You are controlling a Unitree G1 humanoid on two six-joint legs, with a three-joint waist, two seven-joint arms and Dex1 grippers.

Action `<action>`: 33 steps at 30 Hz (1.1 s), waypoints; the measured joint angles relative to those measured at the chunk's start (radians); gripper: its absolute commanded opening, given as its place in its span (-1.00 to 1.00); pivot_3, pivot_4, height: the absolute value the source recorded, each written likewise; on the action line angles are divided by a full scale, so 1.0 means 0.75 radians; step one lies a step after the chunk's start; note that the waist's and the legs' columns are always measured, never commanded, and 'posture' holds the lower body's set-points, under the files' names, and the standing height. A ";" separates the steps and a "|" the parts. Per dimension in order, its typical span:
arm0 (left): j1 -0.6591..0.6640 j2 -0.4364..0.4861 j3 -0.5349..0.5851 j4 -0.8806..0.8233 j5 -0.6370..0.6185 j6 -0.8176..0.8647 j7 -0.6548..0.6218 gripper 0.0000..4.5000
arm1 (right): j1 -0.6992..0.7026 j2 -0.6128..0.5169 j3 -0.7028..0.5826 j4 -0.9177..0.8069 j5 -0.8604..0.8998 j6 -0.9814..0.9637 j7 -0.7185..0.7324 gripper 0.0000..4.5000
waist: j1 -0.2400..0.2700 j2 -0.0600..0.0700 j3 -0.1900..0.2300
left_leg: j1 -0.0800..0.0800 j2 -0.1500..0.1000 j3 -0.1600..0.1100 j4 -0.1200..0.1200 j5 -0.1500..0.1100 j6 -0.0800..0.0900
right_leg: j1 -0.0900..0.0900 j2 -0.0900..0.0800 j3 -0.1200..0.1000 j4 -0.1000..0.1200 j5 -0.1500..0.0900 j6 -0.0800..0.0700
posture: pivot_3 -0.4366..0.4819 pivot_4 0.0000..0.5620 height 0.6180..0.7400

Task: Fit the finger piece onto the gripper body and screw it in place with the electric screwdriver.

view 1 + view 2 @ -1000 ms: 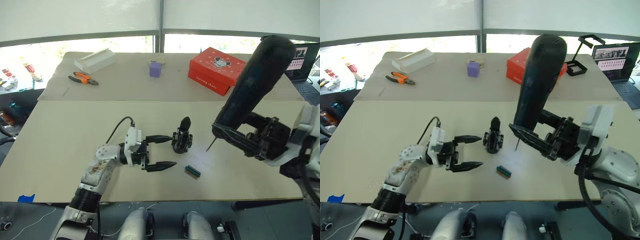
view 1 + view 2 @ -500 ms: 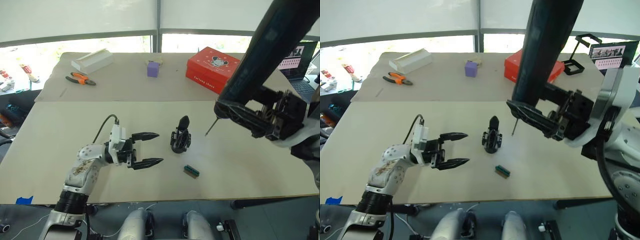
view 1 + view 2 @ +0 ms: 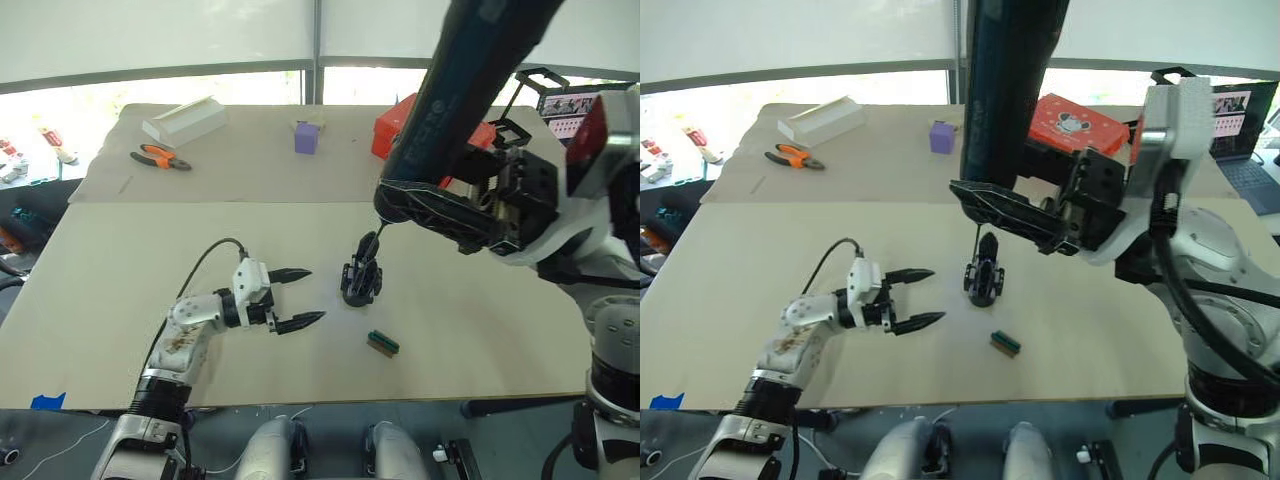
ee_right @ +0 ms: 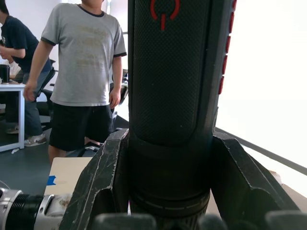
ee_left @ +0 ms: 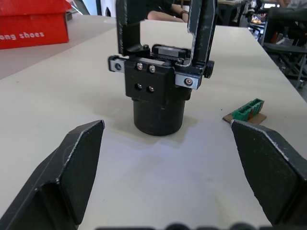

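Observation:
The gripper body stands upright mid-table, a pointed black finger rising from its top; I cannot tell the finger piece apart from it. In the left wrist view the gripper body shows screws on its front bracket. My right gripper is shut on the electric screwdriver, a thick black cylinder with red markings. It is held tilted, with its thin bit at the top of the body's finger; contact is unclear. My left gripper is open just left of the body, apart from it.
A small green-and-brown block lies near the front, right of the body. At the back are a red box, a purple block, orange pliers, a white box and a laptop. People stand beyond.
My right arm has swung the screwdriver left, bringing its bit from right of the gripper body to over its top. The left gripper stays open, slightly farther from the body.

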 measured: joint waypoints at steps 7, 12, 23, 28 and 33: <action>-0.064 -0.128 -0.092 0.130 0.136 -0.058 0.118 0.98 | 0.002 0.076 0.103 0.054 -0.148 -0.003 0.088 -0.15 | -0.001 0.000 0.000 | -0.001 0.000 0.000 0.000 0.000 0.000 | 0.000 0.000 0.000 0.000 0.000 0.000 | -0.05 -0.47 1.00; -0.111 -0.213 -0.123 0.212 0.203 -0.085 0.212 0.98 | 0.012 0.122 0.108 0.056 -0.208 -0.008 0.131 -0.15 | 0.001 0.000 0.000 | -0.001 0.000 0.000 0.000 0.000 0.000 | 0.000 0.000 0.000 0.000 0.000 0.000 | -0.05 -0.47 1.00; -0.147 -0.291 -0.155 0.252 0.259 -0.079 0.317 0.88 | 0.036 0.152 0.105 0.058 -0.289 -0.015 0.180 -0.15 | -0.001 0.000 0.000 | -0.001 0.000 0.000 0.000 0.000 0.000 | -0.001 0.000 0.000 0.000 0.000 0.000 | -0.05 -0.47 1.00; -0.160 -0.295 -0.153 0.260 0.251 -0.058 0.312 0.06 | 0.055 0.153 0.095 0.054 -0.288 -0.015 0.179 -0.15 | 0.000 0.000 0.000 | 0.000 0.000 0.000 0.000 0.000 0.000 | 0.000 -0.001 0.000 0.000 0.000 0.000 | -0.05 -0.47 1.00; -0.171 -0.292 -0.152 0.272 0.246 -0.063 0.280 0.09 | 0.060 0.146 0.081 0.039 -0.282 -0.014 0.180 -0.15 | -0.001 0.000 0.000 | -0.001 0.000 0.000 0.000 0.000 0.000 | 0.000 -0.001 0.000 0.000 0.000 0.000 | -0.05 -0.47 1.00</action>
